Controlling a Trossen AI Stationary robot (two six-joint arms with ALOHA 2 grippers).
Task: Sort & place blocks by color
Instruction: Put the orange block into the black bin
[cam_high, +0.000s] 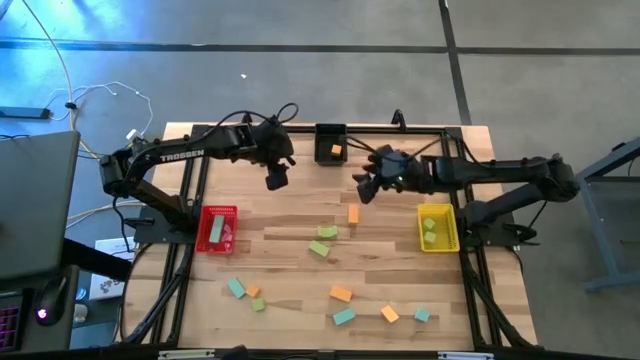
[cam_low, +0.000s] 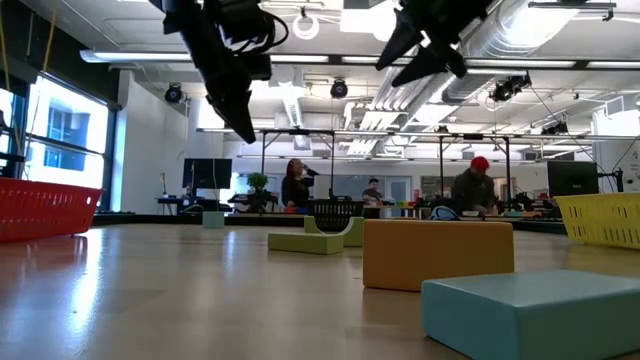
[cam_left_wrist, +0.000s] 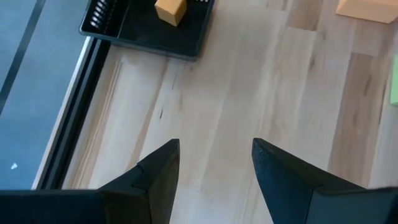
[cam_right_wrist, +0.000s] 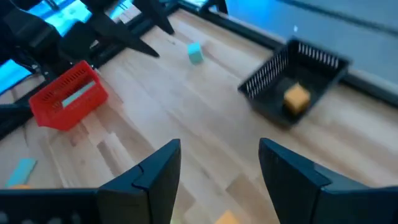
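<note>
Both pincers hang spread and empty above the far half of the surface (cam_high: 300, 215): the left pincer (cam_high: 276, 178) just beside the black bin (cam_high: 330, 143) at the far edge, the right pincer (cam_high: 366, 187) on that bin's other side. One orange block (cam_high: 337, 150) lies in the black bin, a teal block (cam_high: 216, 230) in the red bin (cam_high: 217, 229) by the left edge, and yellow-green blocks (cam_high: 430, 230) in the yellow bin (cam_high: 437, 227) by the right edge. The other blocks (cam_high: 340, 294) lie scattered over the middle and near part, except a teal one at the far left.

Two matte black jointed arms, white TROSSEN lettering along the left arm (cam_high: 185, 152), black cables looping over the links, wedge-shaped dark jaws
</note>
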